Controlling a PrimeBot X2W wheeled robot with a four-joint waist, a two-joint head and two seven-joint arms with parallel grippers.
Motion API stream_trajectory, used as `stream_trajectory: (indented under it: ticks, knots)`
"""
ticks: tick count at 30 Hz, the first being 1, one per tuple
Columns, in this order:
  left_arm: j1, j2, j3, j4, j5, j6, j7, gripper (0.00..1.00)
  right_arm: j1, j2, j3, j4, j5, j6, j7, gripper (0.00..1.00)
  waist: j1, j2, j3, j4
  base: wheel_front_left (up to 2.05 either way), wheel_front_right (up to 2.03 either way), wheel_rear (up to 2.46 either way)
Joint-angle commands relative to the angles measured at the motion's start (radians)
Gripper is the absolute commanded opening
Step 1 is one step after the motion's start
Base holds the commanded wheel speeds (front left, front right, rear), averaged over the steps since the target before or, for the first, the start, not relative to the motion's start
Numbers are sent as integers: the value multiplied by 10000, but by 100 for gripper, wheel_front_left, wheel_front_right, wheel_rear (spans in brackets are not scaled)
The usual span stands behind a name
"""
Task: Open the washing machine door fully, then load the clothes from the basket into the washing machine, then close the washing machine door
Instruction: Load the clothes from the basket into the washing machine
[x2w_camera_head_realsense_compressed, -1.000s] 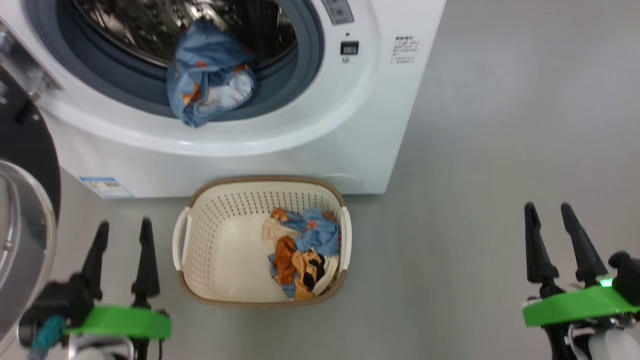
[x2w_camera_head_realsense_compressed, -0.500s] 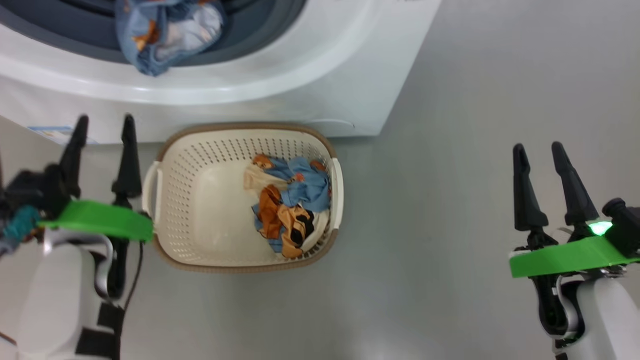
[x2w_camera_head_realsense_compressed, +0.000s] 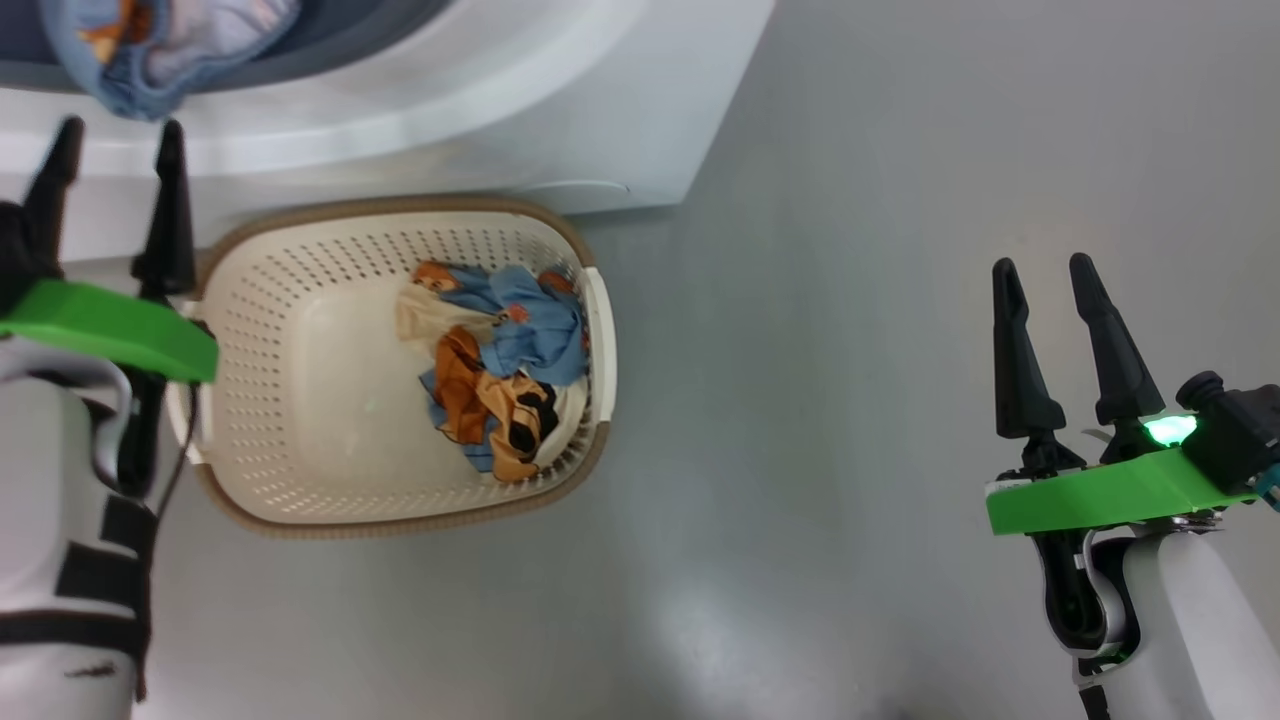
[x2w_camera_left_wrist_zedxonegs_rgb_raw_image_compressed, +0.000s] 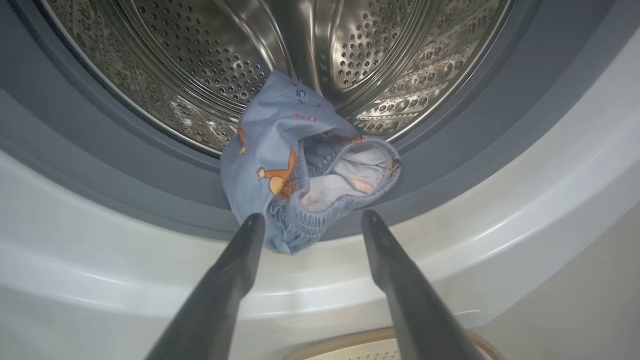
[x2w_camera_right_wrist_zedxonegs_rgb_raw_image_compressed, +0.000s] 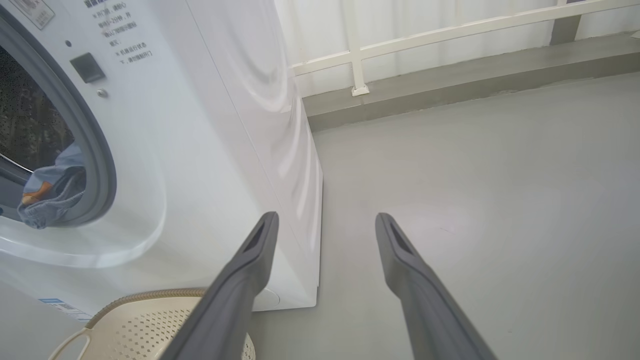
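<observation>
Left fingers (x2w_camera_head_realsense_compressed: 168, 215): two long tapered matte black spikes
Right fingers (x2w_camera_head_realsense_compressed: 1012, 360): same dark pair, slotted inner faces
Wrist collars (x2w_camera_head_realsense_compressed: 1100, 495): flat bright green bands
Forearms (x2w_camera_head_realsense_compressed: 1190, 620): pale grey-white shells
Straps (x2w_camera_head_realsense_compressed: 85, 585): black bands round left forearm
Lamp (x2w_camera_head_realsense_compressed: 1165, 430): glowing green, right wrist
Cable (x2w_camera_head_realsense_compressed: 182, 450): thin, black, left wrist

Bright, even light; soft glare patch on floor (x2w_camera_head_realsense_compressed: 700, 620); washing machine drum (x2w_camera_left_wrist_zedxonegs_rgb_raw_image_compressed: 350, 50) glints; wrist views bowed at edges.
</observation>
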Motion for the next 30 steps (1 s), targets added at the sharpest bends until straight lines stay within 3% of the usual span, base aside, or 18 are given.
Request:
stream_trajectory:
  ticks: [1, 15, 16, 17, 18, 19, 20, 30]
  knots:
    - [-257, 546, 192, -53, -85, 6, -36, 100, -150, 7, 286, -267, 18, 54, -51, 100, 0, 0, 373, -282, 0, 0, 0]
    - [-1683, 1060, 15, 1291, 147, 6, -36, 100, -579, 148, 395, -348, 20, 54, -51, 100, 0, 0, 993, -662, 0, 0, 0]
    - [-1725, 1075, -1, 1337, 192, 6, -36, 84, -578, 155, 394, -350, 19, 54, -51, 100, 0, 0, 996, -674, 0, 0, 0]
    - [-1763, 1081, -2, 1379, 220, 6, -36, 48, -577, 163, 396, -351, 17, 54, -51, 100, 0, 0, 997, -686, 0, 0, 0]
    - [-1796, 1091, -1, 1427, 257, 6, -36, 22, -573, 169, 400, -350, 14, 54, -51, 100, 0, 0, 993, -697, 0, 0, 0]
    - [-1832, 1098, -15, 1479, 300, 6, -36, 5, -570, 176, 405, -348, 14, 54, -51, 100, 0, 0, 993, -709, 0, 0, 0]
    - [-1882, 1103, -30, 1526, 332, 6, -36, 0, -570, 183, 413, -346, 14, 54, -51, 100, 0, 0, 994, -722, 0, 0, 0]
    - [-2682, 1198, -364, 1419, 521, 6, -36, 0, -655, 241, 441, -391, 76, 54, -51, 100, 0, 0, 1152, -793, 0, 0, 0]
